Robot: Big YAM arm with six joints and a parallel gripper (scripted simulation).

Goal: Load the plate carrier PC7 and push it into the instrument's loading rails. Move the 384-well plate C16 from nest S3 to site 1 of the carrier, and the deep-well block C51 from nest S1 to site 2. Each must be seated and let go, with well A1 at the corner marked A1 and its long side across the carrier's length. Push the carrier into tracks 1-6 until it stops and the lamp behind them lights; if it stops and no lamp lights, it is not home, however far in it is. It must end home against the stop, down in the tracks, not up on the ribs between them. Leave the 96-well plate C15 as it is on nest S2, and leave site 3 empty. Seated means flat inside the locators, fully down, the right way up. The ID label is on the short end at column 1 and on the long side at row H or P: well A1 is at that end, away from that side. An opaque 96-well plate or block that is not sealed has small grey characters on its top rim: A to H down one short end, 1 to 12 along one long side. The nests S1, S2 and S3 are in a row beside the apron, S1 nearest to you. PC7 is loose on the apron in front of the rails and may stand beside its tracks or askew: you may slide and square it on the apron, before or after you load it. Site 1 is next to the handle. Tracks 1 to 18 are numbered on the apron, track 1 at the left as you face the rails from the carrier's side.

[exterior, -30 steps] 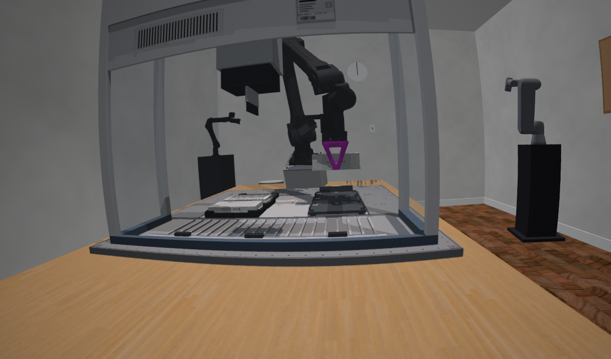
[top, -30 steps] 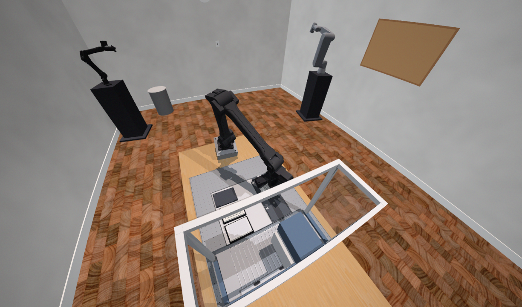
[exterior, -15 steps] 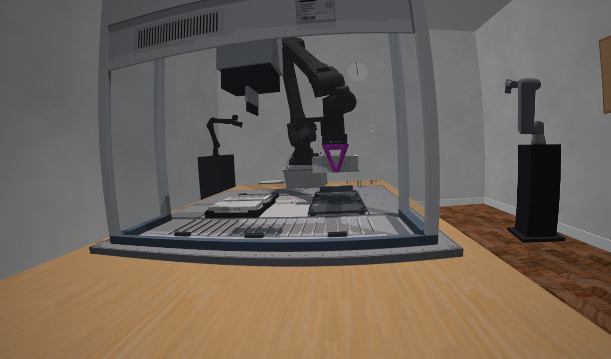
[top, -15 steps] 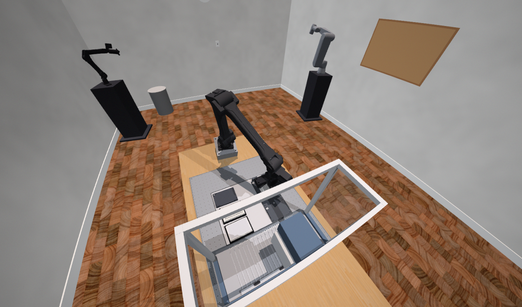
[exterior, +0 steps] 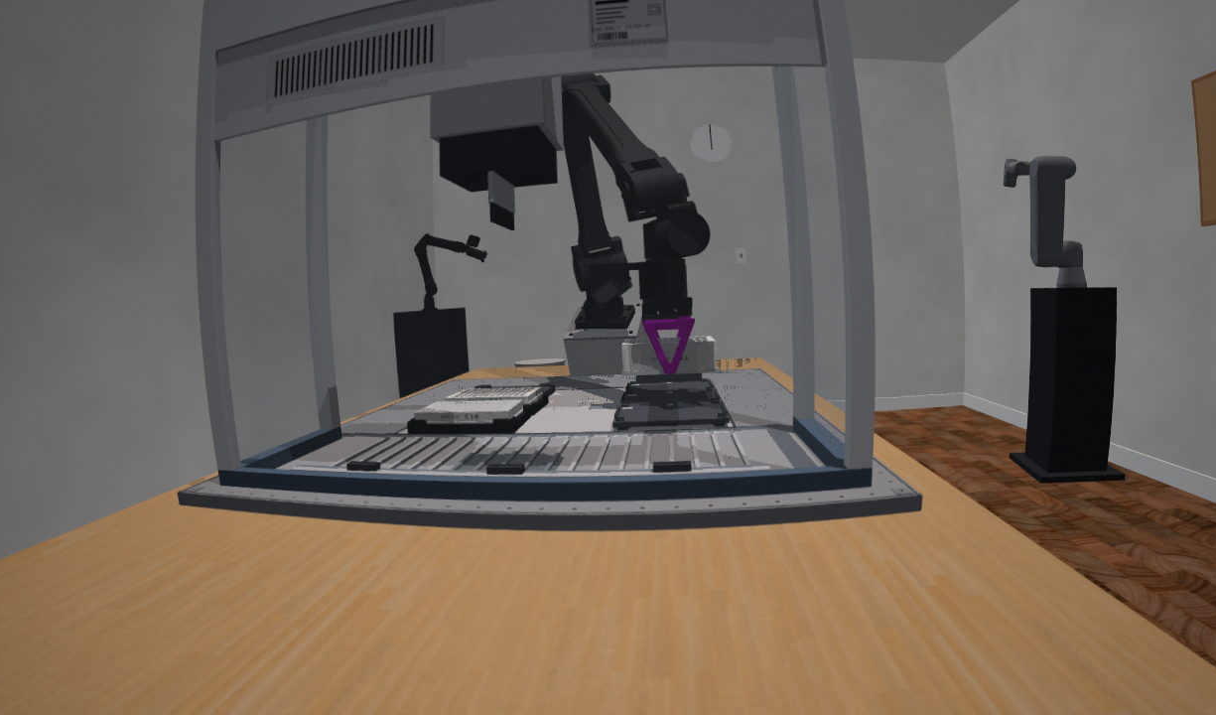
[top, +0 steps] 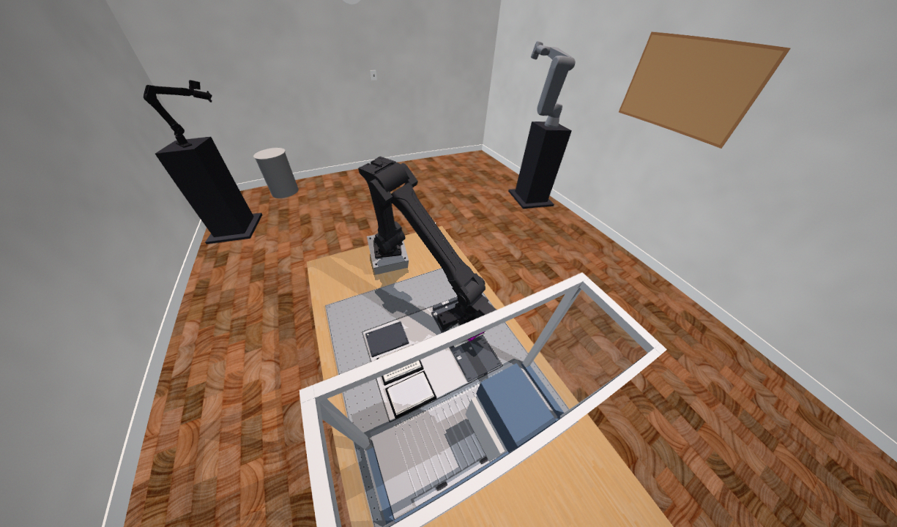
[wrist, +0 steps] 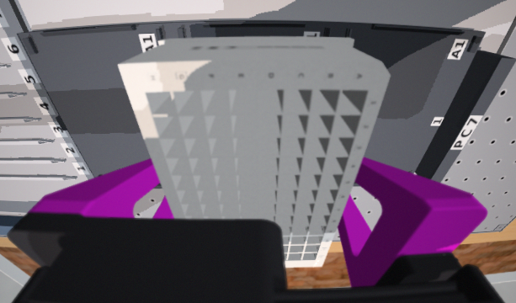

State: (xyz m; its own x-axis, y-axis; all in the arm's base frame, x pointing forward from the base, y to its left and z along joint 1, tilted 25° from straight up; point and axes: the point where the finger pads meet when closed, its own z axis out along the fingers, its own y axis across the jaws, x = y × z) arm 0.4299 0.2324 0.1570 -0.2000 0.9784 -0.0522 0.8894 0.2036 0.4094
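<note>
Purple fingers of the gripper (wrist: 258,198) are standing wide and clamping the grey deep-well block C51 (wrist: 258,139) by its two long sides, with the block's open wells facing the wrist camera. Small grey rim characters are showing along the block's far short end and down its right long side, but they are too blurred to read. Beneath and beyond the block, the dark plate carrier PC7 (wrist: 413,126) is lying on the perforated apron (wrist: 497,156), its name label and a "1" site tag sitting at the right end and two A1 corner marks showing at its far edge. In the exterior view the block (exterior: 696,354) is hanging just above the carrier (exterior: 672,404), apart from it, with open room on either side between the enclosure posts (exterior: 802,248). To the left in the wrist view, track numbers 1 to 7 are running along the edge of the ribbed rails (wrist: 18,139), and the carrier's left end is lying right beside them. From above, nest S1 (top: 386,338) is showing a dark bare face, while nests S2 and S3 beyond it are each carrying a plate (top: 408,391). In the exterior view the rails (exterior: 540,451) are holding three small dark blocks near the front edge.
</note>
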